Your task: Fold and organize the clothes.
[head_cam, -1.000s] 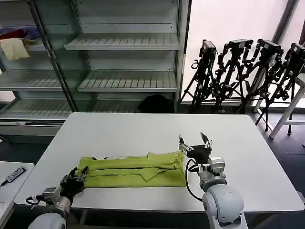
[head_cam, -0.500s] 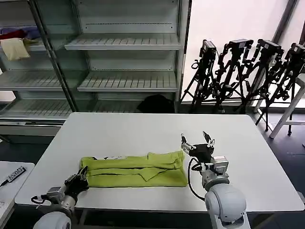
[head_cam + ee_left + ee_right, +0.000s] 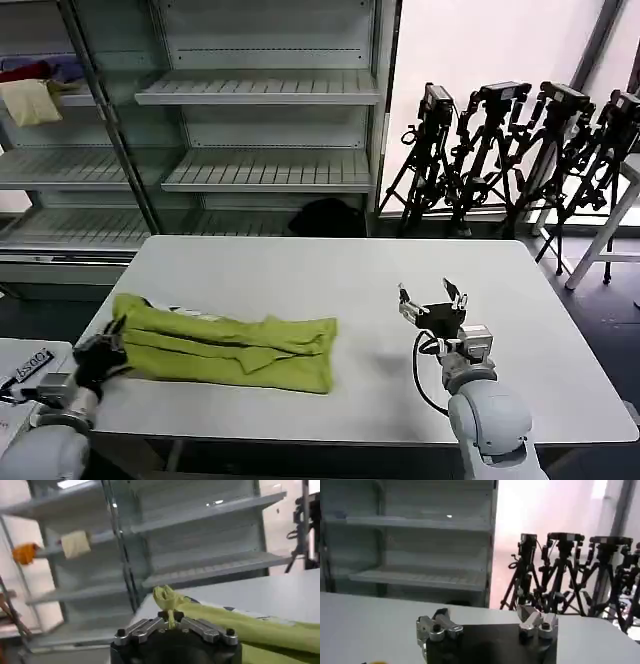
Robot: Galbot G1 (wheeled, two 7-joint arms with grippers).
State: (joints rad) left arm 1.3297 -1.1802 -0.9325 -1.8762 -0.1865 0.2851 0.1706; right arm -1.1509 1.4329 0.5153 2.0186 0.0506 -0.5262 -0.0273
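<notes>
Head view: left gripper (image 3: 103, 352) pinches the soft, light lime-green cotton T-shirt (image 3: 228, 345) at its left end; right gripper (image 3: 432, 304) spread, empty; grip doubled edges.

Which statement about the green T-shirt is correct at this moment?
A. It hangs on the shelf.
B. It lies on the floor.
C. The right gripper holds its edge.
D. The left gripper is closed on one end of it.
D: the left gripper is shut on a bunched end of the green T-shirt, which lies on the white table, while the right gripper stands open and apart from it.
</notes>
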